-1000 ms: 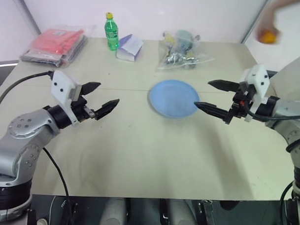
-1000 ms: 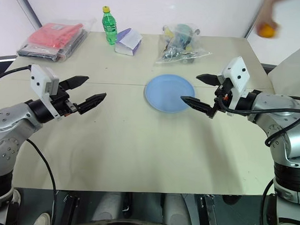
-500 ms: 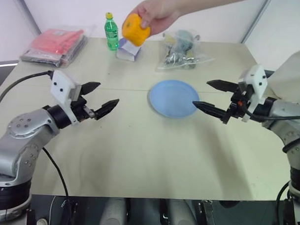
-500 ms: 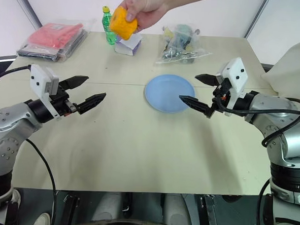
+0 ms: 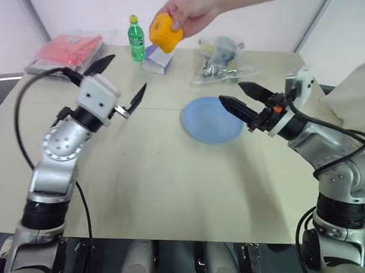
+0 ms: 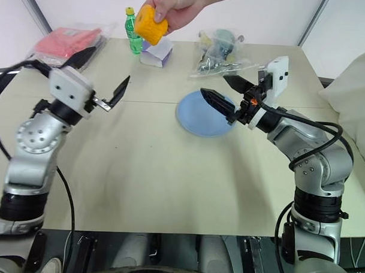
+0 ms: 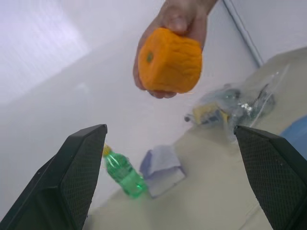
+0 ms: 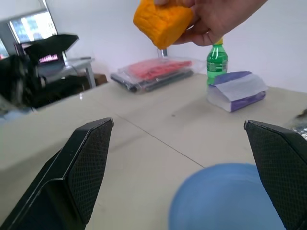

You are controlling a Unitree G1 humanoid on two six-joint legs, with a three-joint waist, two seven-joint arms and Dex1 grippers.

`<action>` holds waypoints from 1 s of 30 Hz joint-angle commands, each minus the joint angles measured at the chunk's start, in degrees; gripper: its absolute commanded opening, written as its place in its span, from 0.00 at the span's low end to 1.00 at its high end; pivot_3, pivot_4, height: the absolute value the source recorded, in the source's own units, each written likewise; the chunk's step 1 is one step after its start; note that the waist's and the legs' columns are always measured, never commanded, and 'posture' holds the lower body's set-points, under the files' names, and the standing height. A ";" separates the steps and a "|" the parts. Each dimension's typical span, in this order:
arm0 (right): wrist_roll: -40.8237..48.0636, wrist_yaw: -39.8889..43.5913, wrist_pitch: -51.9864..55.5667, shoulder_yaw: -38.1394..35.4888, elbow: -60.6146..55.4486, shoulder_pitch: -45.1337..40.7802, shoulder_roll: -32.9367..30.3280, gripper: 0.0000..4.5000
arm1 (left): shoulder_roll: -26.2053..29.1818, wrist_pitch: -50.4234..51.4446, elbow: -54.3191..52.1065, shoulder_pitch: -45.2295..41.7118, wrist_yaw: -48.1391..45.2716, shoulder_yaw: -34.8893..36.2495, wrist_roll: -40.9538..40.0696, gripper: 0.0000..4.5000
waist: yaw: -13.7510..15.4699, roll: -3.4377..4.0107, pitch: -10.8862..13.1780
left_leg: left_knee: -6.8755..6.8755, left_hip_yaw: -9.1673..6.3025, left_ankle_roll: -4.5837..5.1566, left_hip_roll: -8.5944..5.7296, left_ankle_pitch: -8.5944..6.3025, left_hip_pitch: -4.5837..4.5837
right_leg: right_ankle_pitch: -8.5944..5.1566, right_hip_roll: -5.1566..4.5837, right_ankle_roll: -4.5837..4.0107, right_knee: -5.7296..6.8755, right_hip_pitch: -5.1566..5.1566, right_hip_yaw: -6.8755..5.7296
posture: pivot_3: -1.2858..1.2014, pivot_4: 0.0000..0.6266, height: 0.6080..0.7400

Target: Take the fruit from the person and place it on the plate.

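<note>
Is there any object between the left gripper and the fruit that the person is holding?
Nothing visible stands between them. The left gripper is open and points up at the fruit across free air. The person's hand grips the fruit from above and behind.

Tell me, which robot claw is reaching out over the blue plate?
The right gripper: its open black fingers hang over the plate. The left gripper is raised off to the side above bare table.
</note>
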 commanded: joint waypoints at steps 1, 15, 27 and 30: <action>0.50 -1.04 -1.02 0.25 -2.31 -0.55 0.47 1.00 | -2.11 -11.67 7.58 -5.09 4.80 -2.34 6.88 0.99 | 0.51 0.00 0.00 | 0.01 0.02 0.00 0.00 0.00 0.00 | 0.00 0.00 0.01 0.00 0.00 0.00 | 0.52 0.24 0.93; 0.78 -2.62 -1.34 1.07 -4.40 0.22 0.88 1.00 | -7.97 -34.70 36.64 -20.22 17.49 -7.15 19.44 0.99 | 0.62 0.00 0.00 | 0.02 0.02 0.00 0.01 0.00 0.00 | 0.01 0.02 0.03 0.02 -0.01 -0.01 | 0.52 0.24 0.93; 0.77 -3.18 -1.80 0.79 -4.73 0.32 0.48 1.00 | -7.91 -41.29 46.93 -25.61 27.94 -9.72 28.48 0.99 | 0.65 0.00 0.00 | 0.02 0.02 0.00 0.00 0.00 -0.01 | 0.02 0.01 0.04 0.03 -0.02 -0.02 | 0.52 0.24 0.93; 0.59 -3.30 -1.98 0.87 -4.81 0.20 0.52 1.00 | -8.03 -41.74 49.29 -26.98 31.73 -10.44 30.90 0.99 | 0.64 0.00 0.00 | 0.02 0.02 0.00 0.00 0.00 -0.01 | 0.02 0.01 0.04 0.03 -0.02 -0.02 | 0.52 0.24 0.93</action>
